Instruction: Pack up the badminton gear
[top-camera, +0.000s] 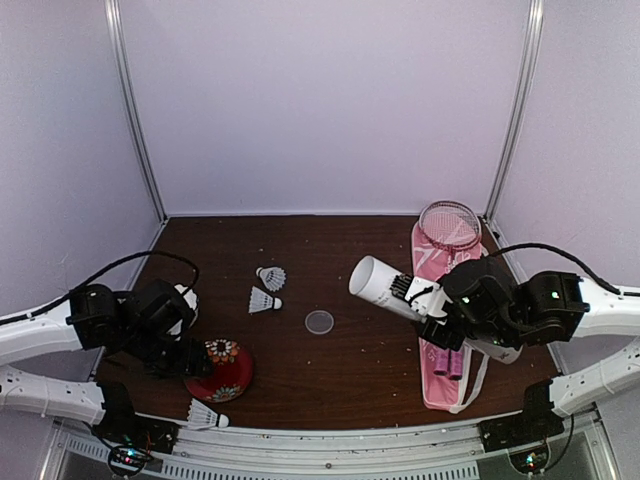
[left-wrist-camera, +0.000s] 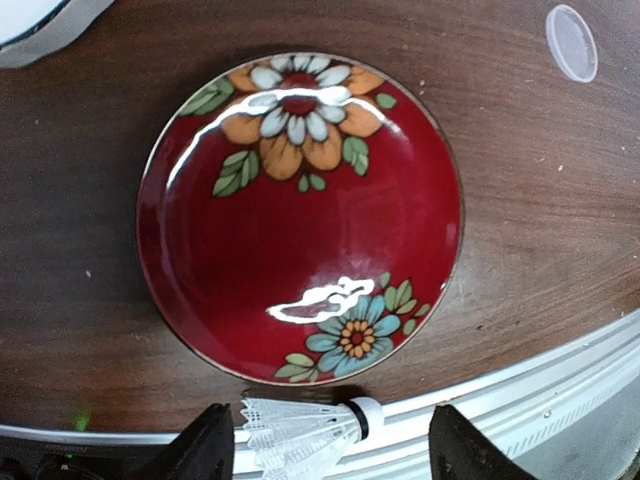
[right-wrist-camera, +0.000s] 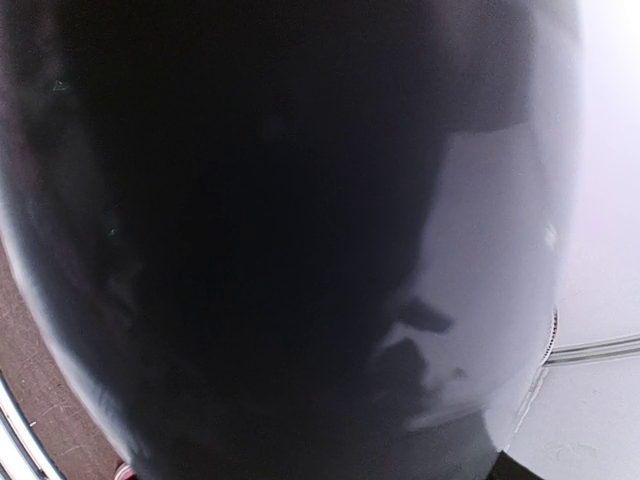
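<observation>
My right gripper (top-camera: 410, 292) is shut on the long white tube (top-camera: 380, 282) and holds it tilted above the table, its open mouth facing left. The tube's dark body fills the right wrist view. The pink bag (top-camera: 440, 385) lies at the right with the racquets' heads (top-camera: 449, 225) and pink handles (top-camera: 447, 362) showing. Two shuttlecocks (top-camera: 271, 277) (top-camera: 263, 301) lie mid-table. A third shuttlecock (left-wrist-camera: 300, 430) (top-camera: 205, 415) lies at the front edge, below the fingers of my open left gripper (left-wrist-camera: 335, 445) (top-camera: 190, 362) and ungripped.
The red floral plate (left-wrist-camera: 300, 215) (top-camera: 222, 372) sits just beyond the left gripper. A white bowl (left-wrist-camera: 30, 30) (top-camera: 186, 300) stands behind it, partly hidden by the left arm. A clear round lid (top-camera: 319, 321) (left-wrist-camera: 571, 42) lies mid-table. The metal front rail (left-wrist-camera: 560, 390) runs close by.
</observation>
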